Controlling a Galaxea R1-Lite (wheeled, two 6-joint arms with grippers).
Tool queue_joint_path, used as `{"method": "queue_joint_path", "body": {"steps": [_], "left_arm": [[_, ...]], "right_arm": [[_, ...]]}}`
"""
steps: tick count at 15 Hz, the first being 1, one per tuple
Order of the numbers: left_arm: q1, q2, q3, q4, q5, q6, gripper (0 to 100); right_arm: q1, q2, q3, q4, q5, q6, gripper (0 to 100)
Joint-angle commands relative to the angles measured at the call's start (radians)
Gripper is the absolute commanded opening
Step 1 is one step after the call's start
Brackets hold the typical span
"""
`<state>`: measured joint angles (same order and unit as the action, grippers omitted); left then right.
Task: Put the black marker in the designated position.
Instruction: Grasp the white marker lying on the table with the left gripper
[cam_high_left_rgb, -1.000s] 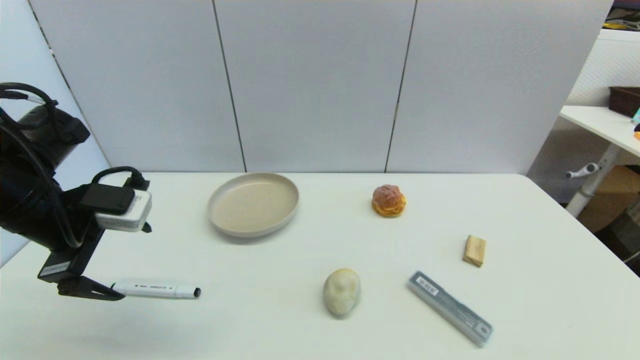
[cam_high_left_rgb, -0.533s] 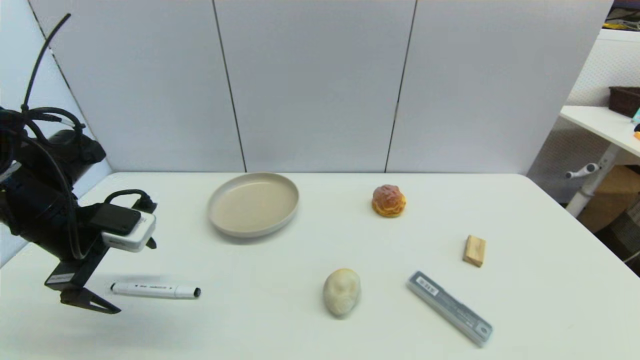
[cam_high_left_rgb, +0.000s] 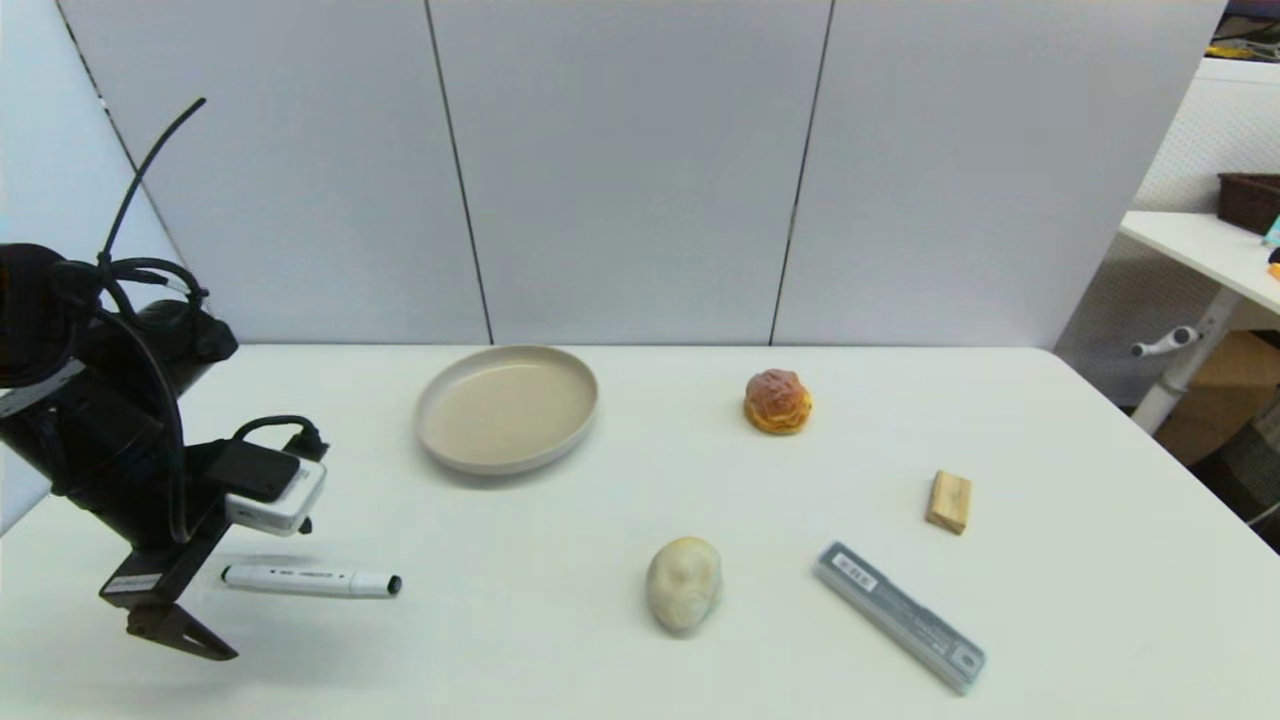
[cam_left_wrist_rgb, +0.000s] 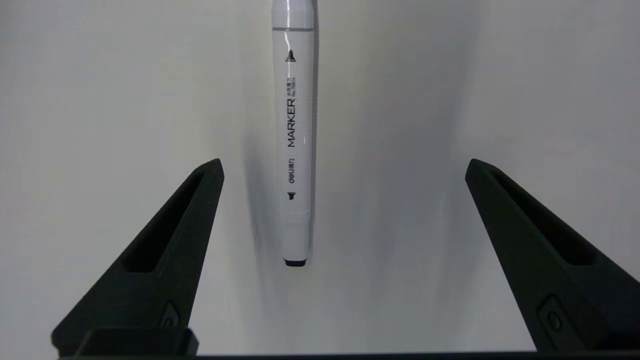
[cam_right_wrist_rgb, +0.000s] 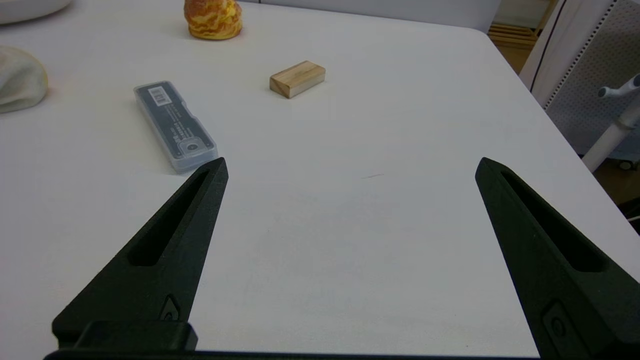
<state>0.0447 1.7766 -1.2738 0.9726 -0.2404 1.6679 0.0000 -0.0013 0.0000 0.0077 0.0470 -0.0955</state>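
Left gripper (cam_left_wrist_rgb: 345, 167) withdrawn, wide open, black marker (cam_high_left_rgb: 310, 581) released

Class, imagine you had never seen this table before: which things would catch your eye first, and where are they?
The black left gripper hangs open at the table's near left, just clear of the black marker lying flat on the white table. Next come the beige plate at the back and the orange cream puff to its right.

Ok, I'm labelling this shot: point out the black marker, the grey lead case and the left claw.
black marker (cam_high_left_rgb: 310, 581): head view, middle of its white barrel.
grey lead case (cam_high_left_rgb: 899, 617): head view, middle of its flat lid.
left claw (cam_left_wrist_rgb: 345, 170): left wrist view, midway between its open fingertips.
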Motion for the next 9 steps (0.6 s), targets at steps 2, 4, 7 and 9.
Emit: {"method": "queue_joint_path", "body": {"steps": [2,4,7,9], "left_arm": [[0.000,0.017,0.002,0.000,0.001,0.007,100],[0.000,0.026,0.008,0.000,0.016,0.004,100],[-0.003,0.030,0.011,-0.008,0.041,0.001,100],[-0.003,0.030,0.031,-0.052,0.043,-0.002,100]], "right_arm": [[0.000,-0.002,0.000,0.000,0.001,-0.001,100],[0.000,0.001,0.000,0.000,0.001,-0.001,100],[0.000,0.001,0.000,0.000,0.001,-0.001,100],[0.000,0.001,0.000,0.000,0.001,-0.001,100]]}}
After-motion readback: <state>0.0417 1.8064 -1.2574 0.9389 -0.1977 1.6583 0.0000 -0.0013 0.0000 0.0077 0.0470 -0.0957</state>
